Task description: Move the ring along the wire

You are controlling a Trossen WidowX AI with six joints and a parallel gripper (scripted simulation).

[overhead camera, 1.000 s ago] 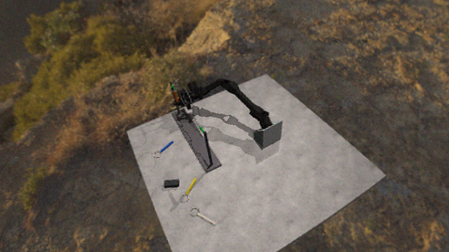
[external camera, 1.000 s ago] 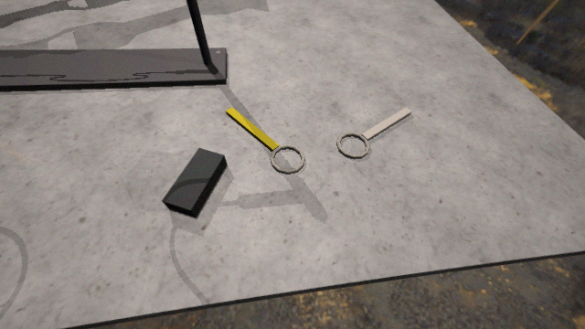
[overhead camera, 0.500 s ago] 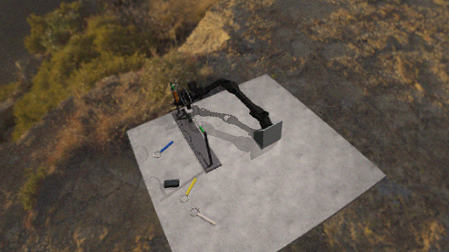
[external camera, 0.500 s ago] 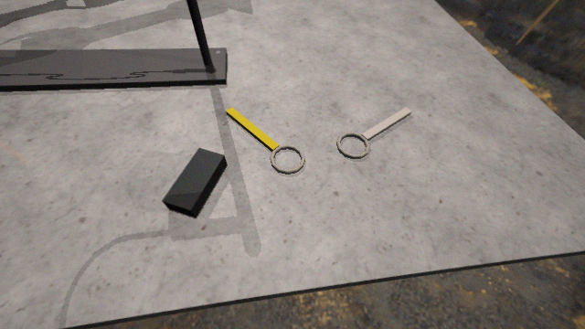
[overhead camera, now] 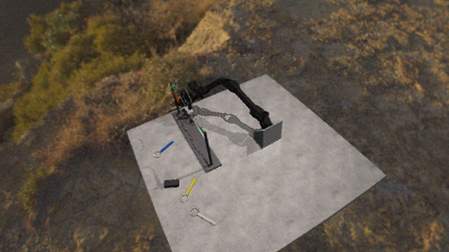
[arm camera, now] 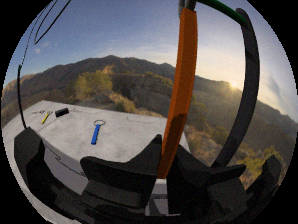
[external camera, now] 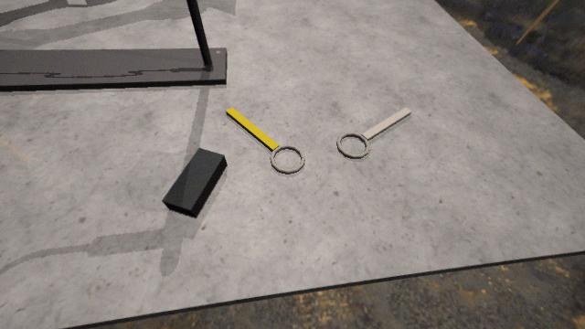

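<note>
The orange handle (overhead camera: 177, 96) (arm camera: 183, 80) stood upright between the fingers of the end effector (overhead camera: 183, 100) (arm camera: 162, 139), which had closed down almost fully and had hold of its lower end. Most of its length rose above the fingertips in the wrist view. The ring itself was cropped at the top of that view, so how it sat around the wire could not be told; the handle's upper end lay beside the green part (overhead camera: 172, 86) (arm camera: 222, 10), close to the near post (arm camera: 251, 75).

The main danger lay in the carry: with the grip so low, a small tilt of the wrist would probably have swung the ring far enough to brush the grey wire (arm camera: 54, 21), which looped at the wire's far side. Poor centring in the bends could have done the same, and a weak pinch might have let the handle pivot. The fingers, too, could have met the wire if it dipped.

Farther out, the other post (overhead camera: 208, 147) (external camera: 199, 34) (arm camera: 21, 97) stood at the opposite end of the base (overhead camera: 193, 138) (external camera: 114, 64). On the bench (overhead camera: 291, 188) (external camera: 411, 196) (arm camera: 130, 145), the blue-handled ring (overhead camera: 167, 146) (arm camera: 95, 134) and the black block (overhead camera: 172, 183) (external camera: 194, 183) (arm camera: 62, 112) lay apart from the handle, an unlikely hindrance.
</note>
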